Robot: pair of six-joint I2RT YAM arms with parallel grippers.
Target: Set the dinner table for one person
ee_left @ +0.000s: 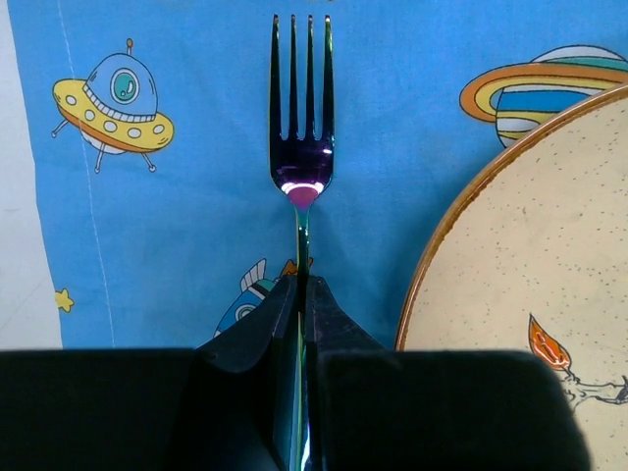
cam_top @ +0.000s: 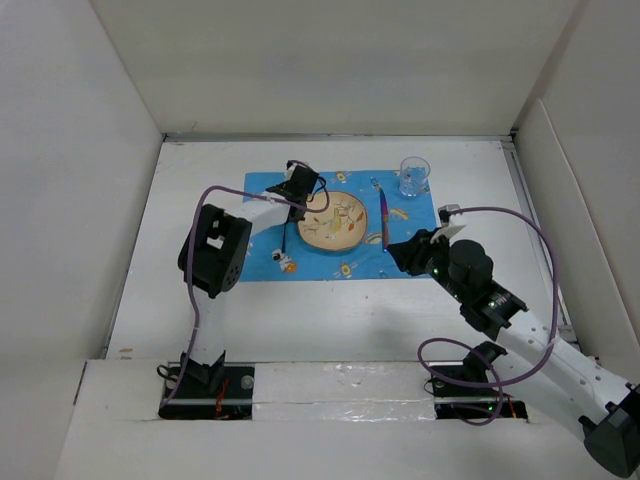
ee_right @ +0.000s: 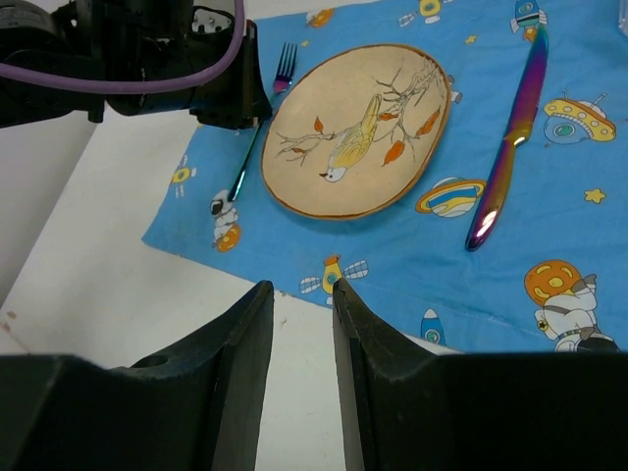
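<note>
The white dinner table (cam_top: 300, 320) carries a blue cartoon-print placemat (cam_top: 320, 265). On the mat is a beige bird-print plate (cam_top: 333, 220). An iridescent knife (cam_top: 384, 215) lies right of the plate, and a clear glass (cam_top: 414, 176) stands at the mat's far right corner. My left gripper (ee_left: 302, 285) is shut on the handle of an iridescent fork (ee_left: 301, 147). It holds the fork low over the mat, just left of the plate (ee_left: 530, 265). My right gripper (ee_right: 299, 289) is open and empty above the mat's near edge (ee_right: 412, 255). It faces the plate (ee_right: 358, 128), knife (ee_right: 510, 137) and fork (ee_right: 243, 162).
White walls enclose the table on the left, far and right sides. Bare white table (ee_right: 118, 285) lies left of the mat and in front of it. The left arm (cam_top: 215, 250) reaches over the mat's left edge, and purple cables loop beside both arms.
</note>
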